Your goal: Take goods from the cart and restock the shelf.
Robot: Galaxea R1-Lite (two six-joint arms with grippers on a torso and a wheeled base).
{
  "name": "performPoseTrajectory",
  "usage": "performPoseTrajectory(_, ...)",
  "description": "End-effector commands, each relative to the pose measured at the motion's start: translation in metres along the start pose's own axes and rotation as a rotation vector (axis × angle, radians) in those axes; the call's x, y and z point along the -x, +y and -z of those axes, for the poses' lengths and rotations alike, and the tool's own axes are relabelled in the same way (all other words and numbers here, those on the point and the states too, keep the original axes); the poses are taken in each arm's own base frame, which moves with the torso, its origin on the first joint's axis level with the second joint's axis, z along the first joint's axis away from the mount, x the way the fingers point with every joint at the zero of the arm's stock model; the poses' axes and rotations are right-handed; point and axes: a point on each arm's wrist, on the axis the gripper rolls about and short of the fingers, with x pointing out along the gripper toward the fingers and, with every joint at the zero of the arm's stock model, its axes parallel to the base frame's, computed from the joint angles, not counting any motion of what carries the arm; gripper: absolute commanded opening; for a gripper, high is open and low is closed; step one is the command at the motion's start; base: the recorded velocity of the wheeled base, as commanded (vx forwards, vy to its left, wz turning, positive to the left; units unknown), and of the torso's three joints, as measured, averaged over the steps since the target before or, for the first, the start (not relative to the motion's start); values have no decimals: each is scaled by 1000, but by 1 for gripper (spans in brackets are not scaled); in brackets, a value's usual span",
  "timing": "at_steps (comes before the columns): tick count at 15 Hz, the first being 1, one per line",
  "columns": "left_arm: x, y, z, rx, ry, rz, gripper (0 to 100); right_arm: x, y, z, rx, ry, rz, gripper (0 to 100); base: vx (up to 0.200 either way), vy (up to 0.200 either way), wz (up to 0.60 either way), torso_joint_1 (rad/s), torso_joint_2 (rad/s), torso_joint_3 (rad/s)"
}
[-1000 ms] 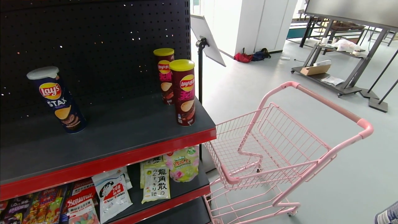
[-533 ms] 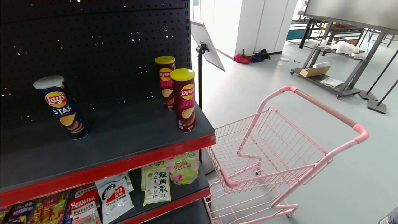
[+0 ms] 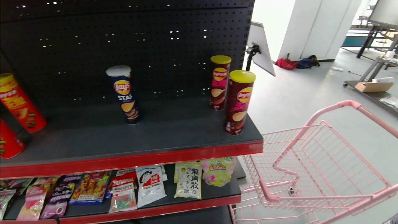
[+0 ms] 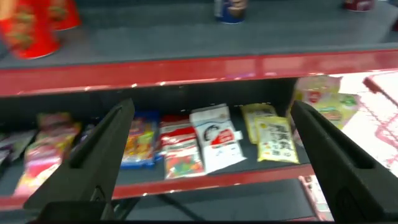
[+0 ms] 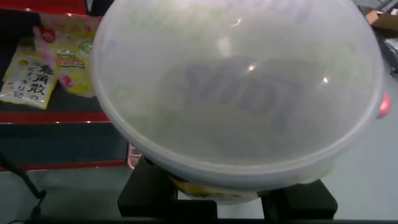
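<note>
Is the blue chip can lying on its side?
No, the blue chip can stands upright on its base on the top shelf.

Cart [image 3: 345,103]: right side and bottom cropped by the head view's edges. Lower red can [image 3: 7,140], left end of shelf [image 3: 140,160]: half cropped. Canister [image 5: 236,93]: translucent lid hides its body, print unreadable. Lower-shelf packets [image 4: 211,140]: blurred.
</note>
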Motion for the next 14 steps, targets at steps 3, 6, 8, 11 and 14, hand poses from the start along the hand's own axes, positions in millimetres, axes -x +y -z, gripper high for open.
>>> performPoseTrajectory(3,0,0,0,1,1,0,100,5,1,11,-14,-39,-4,0,0,0,0,0,0,0)
performPoseTrajectory(6,0,0,0,-1,1,0,100,16,-1,20,-36,-120,-21,0,0,0,0,0,0,0)
performPoseTrajectory(8,0,0,0,-2,1,-1,100,17,0,26,-39,-141,-47,0,0,200,0,5,2,0)
performPoseTrajectory(11,0,0,0,-2,1,-1,100,18,2,31,-84,-161,-90,0,0,200,0,6,1,2)
performPoseTrajectory(14,0,0,0,-2,1,0,100,19,4,31,-107,-179,-171,0,0,200,0,-2,4,-1)
